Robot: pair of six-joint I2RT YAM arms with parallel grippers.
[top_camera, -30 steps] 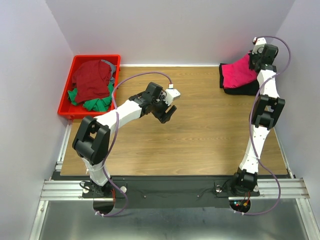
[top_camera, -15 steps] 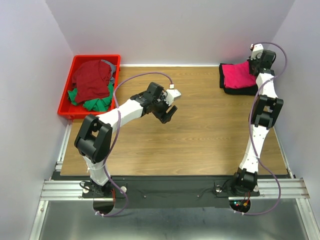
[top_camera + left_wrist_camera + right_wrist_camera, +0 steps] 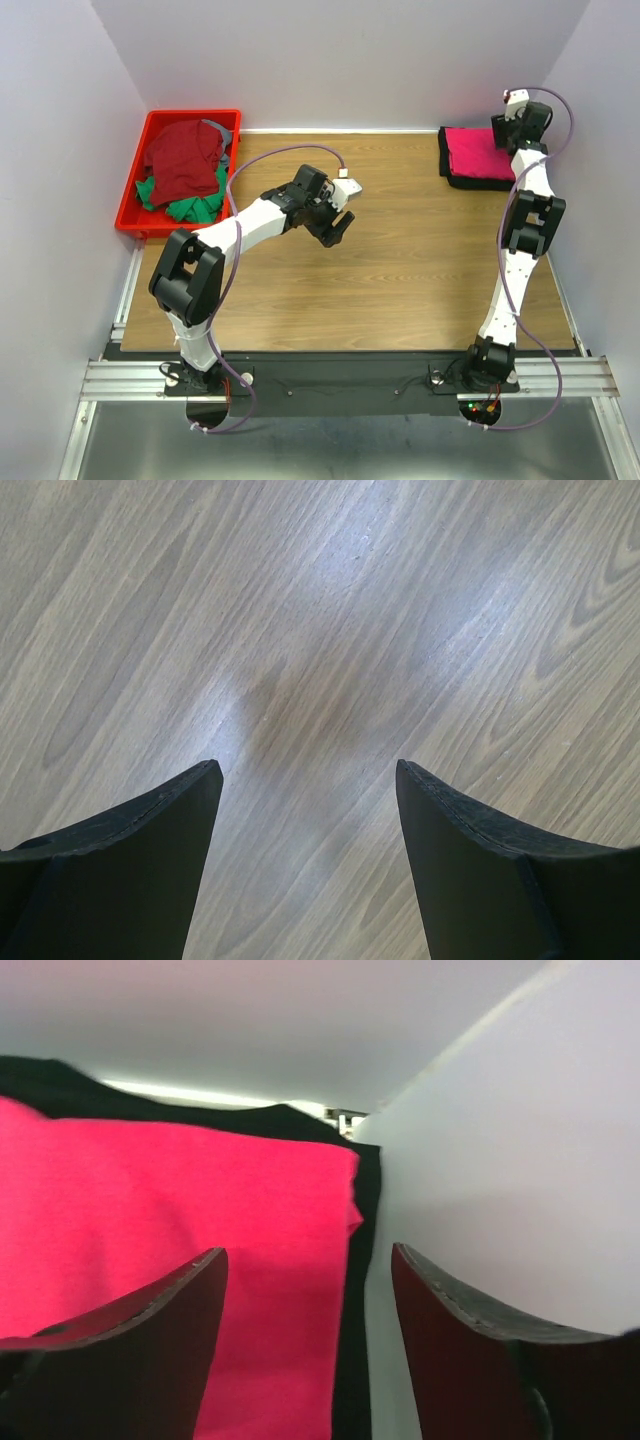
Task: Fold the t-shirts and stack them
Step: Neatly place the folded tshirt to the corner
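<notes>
A bright pink-red t-shirt (image 3: 472, 152) lies folded flat on a black t-shirt (image 3: 468, 182) at the table's far right corner. My right gripper (image 3: 503, 138) hangs over the stack's right edge, open, with nothing between its fingers. In the right wrist view the pink-red t-shirt (image 3: 150, 1210) and the black t-shirt's edge (image 3: 357, 1360) lie below the right gripper (image 3: 310, 1255), next to the white wall. A dark red t-shirt (image 3: 185, 155) and a green one (image 3: 195, 208) lie crumpled in the bin. My left gripper (image 3: 335, 228) is open over bare wood, as the left wrist view shows (image 3: 308, 770).
The red plastic bin (image 3: 128, 195) stands at the far left, on the table's corner. White walls close in the back and both sides; the right wall (image 3: 520, 1160) is close beside the right gripper.
My right gripper has opened and let go of the pink-red t-shirt, whose raised edge has dropped flat onto the black one. The left arm has hardly moved.
</notes>
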